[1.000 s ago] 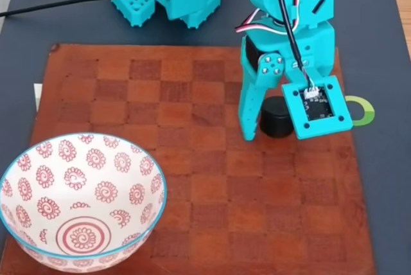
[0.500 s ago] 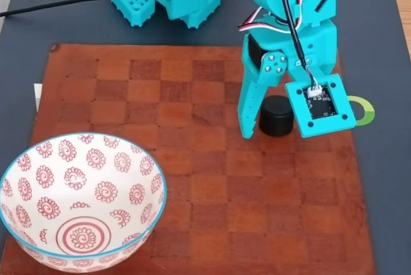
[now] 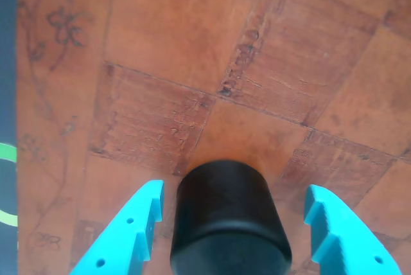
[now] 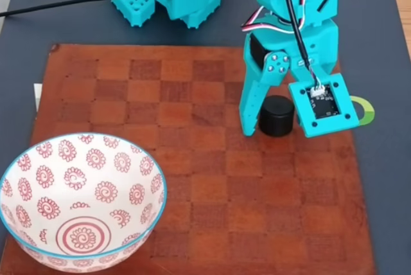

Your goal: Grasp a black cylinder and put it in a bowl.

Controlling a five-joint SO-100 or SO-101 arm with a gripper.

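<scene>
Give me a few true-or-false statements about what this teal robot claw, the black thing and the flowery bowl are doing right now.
1. The black cylinder stands between the open fingers of the gripper. True.
2. The cylinder lies inside the bowl. False: it stands on the brown checkered mat, far from the bowl.
3. The bowl holds nothing. True.
4. In the fixed view the bowl sits at the upper right. False: it sits at the lower left.

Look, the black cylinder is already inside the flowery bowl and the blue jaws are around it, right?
Not quite. The black cylinder stands on the brown checkered mat, far from the bowl, as the fixed view shows. The blue jaws are around it, one on each side.
</scene>
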